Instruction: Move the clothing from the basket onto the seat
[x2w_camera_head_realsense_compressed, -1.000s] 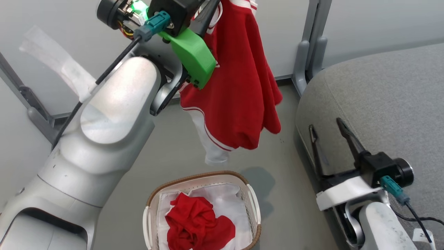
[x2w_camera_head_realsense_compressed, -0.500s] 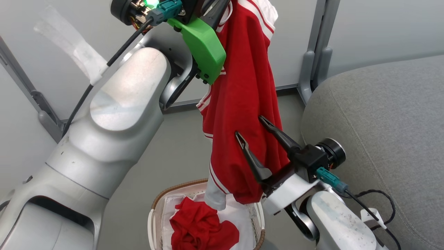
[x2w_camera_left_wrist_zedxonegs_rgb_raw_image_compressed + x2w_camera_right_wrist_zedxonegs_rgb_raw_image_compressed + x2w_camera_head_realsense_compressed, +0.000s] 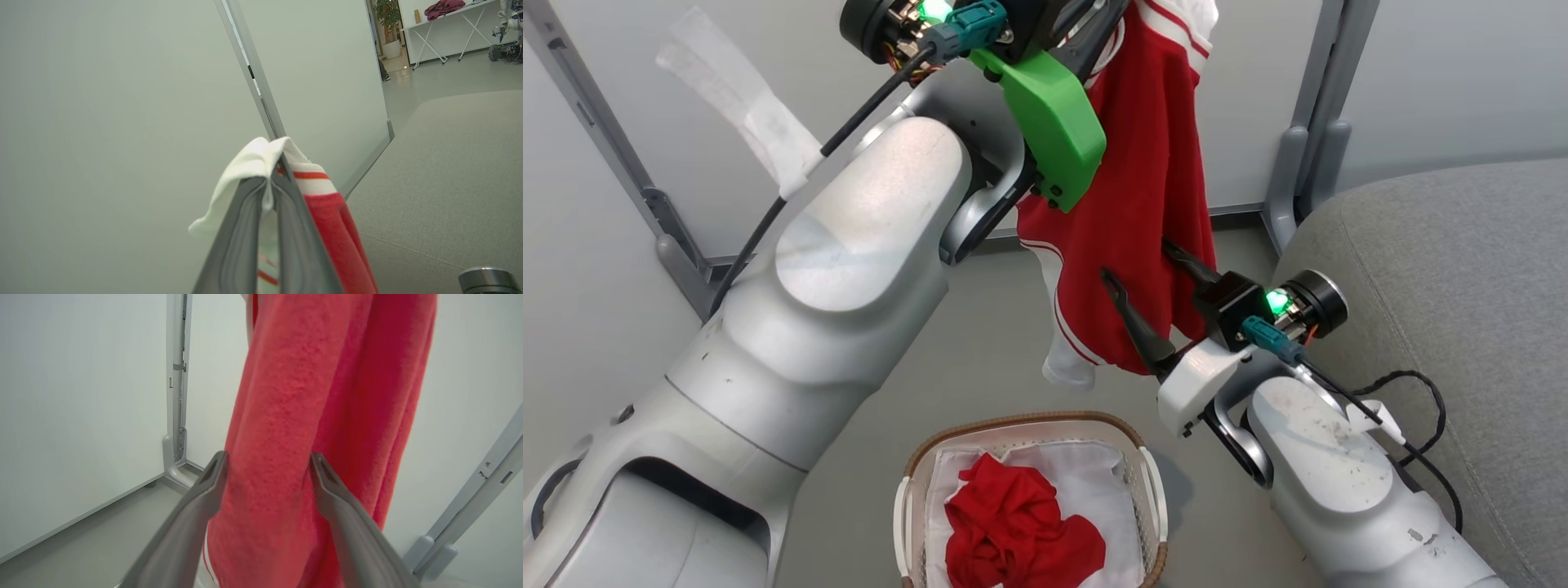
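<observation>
1. Since a second ago, the right end effector [image 3: 1135,258] has been brought up from beside the seat [image 3: 1437,269] and across to the hanging garment [image 3: 1152,163]. The whole head view has also shifted, so the camera has been moved as well.
2. The left end effector [image 3: 274,173] is seen fully closed, high in the head view. The white, red-striped edge of the hanging garment is pinched between its fingertips.
3. The hanging garment is suspended from that grip above the floor [image 3: 980,343], clear of the basket [image 3: 1013,425]. A white sleeve with thin red stripes is seen dangling at its lower end.
4. The right end effector is held wide open, with its two dark fingers set on either side of the garment's lower red folds. In the right wrist view the gap between them is filled by the fabric. Nothing is clamped, and whether the cloth is pressed by either finger cannot be told.
5. The second garment [image 3: 1021,531] is seen crumpled in the basket, lying on the white liner [image 3: 1094,474].
6. The basket is set on the floor, lower in the head view than the hanging garment and apart from the seat. The right forearm is seen between the two.
7. The seat is seen at the right of the head view, just beside a grey partition post [image 3: 1311,122].
</observation>
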You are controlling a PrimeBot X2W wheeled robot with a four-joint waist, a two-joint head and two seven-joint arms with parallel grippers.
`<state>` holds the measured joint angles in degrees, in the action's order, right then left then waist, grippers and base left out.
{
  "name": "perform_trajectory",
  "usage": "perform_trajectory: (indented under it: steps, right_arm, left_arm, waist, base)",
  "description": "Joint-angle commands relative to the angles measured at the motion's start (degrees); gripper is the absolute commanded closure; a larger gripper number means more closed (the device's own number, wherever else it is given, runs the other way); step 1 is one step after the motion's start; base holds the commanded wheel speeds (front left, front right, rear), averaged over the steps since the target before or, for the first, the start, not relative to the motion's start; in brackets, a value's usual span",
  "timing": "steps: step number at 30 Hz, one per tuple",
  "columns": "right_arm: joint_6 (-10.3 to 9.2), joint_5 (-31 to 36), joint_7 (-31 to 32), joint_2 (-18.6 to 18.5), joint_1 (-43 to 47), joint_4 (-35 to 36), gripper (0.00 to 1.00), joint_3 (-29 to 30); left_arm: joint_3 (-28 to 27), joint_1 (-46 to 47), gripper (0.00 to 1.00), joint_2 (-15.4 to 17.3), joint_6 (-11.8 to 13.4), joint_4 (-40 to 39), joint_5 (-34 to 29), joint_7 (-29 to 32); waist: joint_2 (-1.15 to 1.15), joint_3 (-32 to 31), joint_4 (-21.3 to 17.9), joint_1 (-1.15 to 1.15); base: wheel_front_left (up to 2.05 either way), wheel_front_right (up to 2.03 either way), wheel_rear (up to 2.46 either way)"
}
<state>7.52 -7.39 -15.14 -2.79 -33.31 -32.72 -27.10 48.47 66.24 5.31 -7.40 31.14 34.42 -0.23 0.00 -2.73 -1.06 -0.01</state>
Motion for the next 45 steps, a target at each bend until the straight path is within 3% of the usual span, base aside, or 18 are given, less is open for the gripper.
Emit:
perform_trajectory:
  steps: [1, 8, 9, 10, 11, 22, 24, 26, 27, 37, 45]
  right_arm:
    - [-0.06, 0.28, -0.02, -0.19, -0.97, -0.96, 0.00, 0.02]
    - [-0.06, -0.25, -0.02, -0.19, -4.66, -5.81, 0.00, -0.39]
    - [-0.06, -0.52, -0.02, -0.19, -5.06, -6.39, 0.55, -0.58]
    - [-0.06, -0.89, -0.02, -0.19, -5.37, -6.52, 0.69, -0.74]
    - [-0.06, -1.27, -0.02, -0.18, -5.68, -6.35, 1.00, -0.87]
    - [-0.06, -3.24, -0.02, -0.20, -5.67, -3.74, 1.00, -1.03]
    - [-0.06, -3.33, -0.03, -0.20, -5.67, -2.81, 1.00, -0.77]
    - [-0.06, -3.60, -0.02, -0.20, -5.60, -1.91, 1.00, -0.47]
    - [-0.06, -3.72, -0.02, -0.20, -5.66, -1.53, 1.00, -0.32]
    - [-0.06, -0.78, -0.03, -0.21, -6.17, -1.80, 1.00, 3.68]
    - [-0.06, 3.24, -0.02, -0.19, -5.65, -3.12, 1.00, 9.50]
  left_arm:
    - [0.15, 0.83, 1.00, -0.22, -0.11, -0.54, 0.22, 0.05]
    - [0.56, 0.65, 1.00, -0.18, -0.03, -2.16, 0.70, 0.44]
    - [0.55, 0.64, 1.00, -0.05, 0.03, -2.30, 0.76, 0.39]
    - [0.51, 0.62, 1.00, 0.08, 0.07, -2.41, 0.79, 0.35]
    - [0.42, 0.51, 1.00, 0.35, 0.17, -2.50, 0.92, 0.35]
    - [-1.13, -4.21, 1.00, 3.64, 1.98, -1.92, 2.82, -0.65]
    - [-1.44, -5.48, 0.62, 4.27, 2.34, -1.54, 3.18, -1.43]
    - [-1.96, -6.84, 0.05, 4.74, 2.63, -1.09, 3.76, -2.33]
    - [-2.26, -7.52, 0.00, 5.04, 2.86, -0.89, 3.90, -3.00]
    - [-3.23, -16.51, 0.00, 7.92, 3.79, 1.37, 6.06, -8.34]
    - [-2.20, -24.25, 0.00, 7.85, 3.95, 1.80, 5.93, -12.51]
  waist:
    - [0.00, 0.25, 0.58, 0.01]
    - [0.00, 0.77, 1.66, 0.01]
    - [0.00, 0.85, 1.76, 0.01]
    - [0.00, 0.92, 1.83, 0.01]
    - [0.00, 1.01, 1.86, 0.01]
    - [0.00, 1.50, 0.42, 0.01]
    - [0.00, 1.56, -0.01, 0.01]
    - [0.00, 1.58, -0.42, 0.01]
    - [0.00, 1.57, -0.62, 0.01]
    - [0.00, 1.59, -2.66, 0.01]
    - [0.00, 1.98, -4.72, 0.01]
  base:
    - [0.00, 0.00, 0.00]
    - [0.00, 0.00, 0.00]
    - [0.00, 0.00, 0.00]
    - [0.00, 0.00, 0.00]
    - [0.00, 0.00, 0.00]
    - [0.00, 0.00, 0.00]
    - [0.00, 0.00, 0.00]
    - [0.00, 0.00, 0.00]
    - [0.00, 0.00, 0.00]
    - [0.00, 0.00, 0.00]
    - [0.00, 0.00, 0.00]
